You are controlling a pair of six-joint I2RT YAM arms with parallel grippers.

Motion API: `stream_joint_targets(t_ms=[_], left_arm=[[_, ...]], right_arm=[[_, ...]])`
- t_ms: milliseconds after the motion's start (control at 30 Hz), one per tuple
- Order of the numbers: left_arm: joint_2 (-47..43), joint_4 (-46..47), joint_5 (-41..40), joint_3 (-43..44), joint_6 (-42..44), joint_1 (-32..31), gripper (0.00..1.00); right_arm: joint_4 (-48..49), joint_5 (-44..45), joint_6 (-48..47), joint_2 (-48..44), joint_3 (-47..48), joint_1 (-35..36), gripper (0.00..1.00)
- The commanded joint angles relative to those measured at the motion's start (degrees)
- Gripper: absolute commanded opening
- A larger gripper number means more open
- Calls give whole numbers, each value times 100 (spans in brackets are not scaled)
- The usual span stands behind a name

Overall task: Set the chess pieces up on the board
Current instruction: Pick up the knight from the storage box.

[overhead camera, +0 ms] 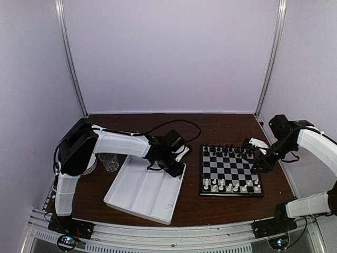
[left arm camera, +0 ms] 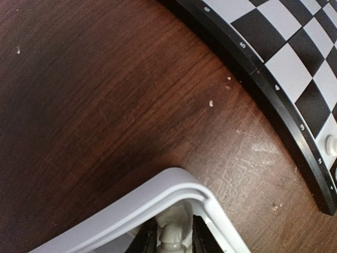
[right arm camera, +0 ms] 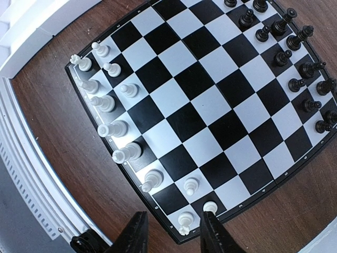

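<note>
Dark wooden tabletop: black-and-white checkered chessboard right of white plastic tray. Left gripper straddles small white plastic chess piece inside tray corner. Right gripper spread, empty, above chessboard's white-piece edge.

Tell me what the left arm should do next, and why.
Probably close its fingers, then lift straight up. The left gripper looks part open around a white piece in the tray corner, and the board has empty squares in its white pawn row.

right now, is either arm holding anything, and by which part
The left jaws hold nothing yet, standing open either side of a white chess piece; the right jaws hold nothing.
</note>
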Motion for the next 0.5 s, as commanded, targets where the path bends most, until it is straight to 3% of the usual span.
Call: stream_joint_targets(t_ms=[0,267,467], left_arm=[[105,-105,-130,84,114,15,25],[-58,-401,-415,-90,155,-94,31],[-225,-531,-656,-280,139,-119,29]], right_arm=[[59,-108,31,-119,-43,-2,36],[68,-123,27,-104,-44,5,36],[62,-154,31,-57,-21,4,36]])
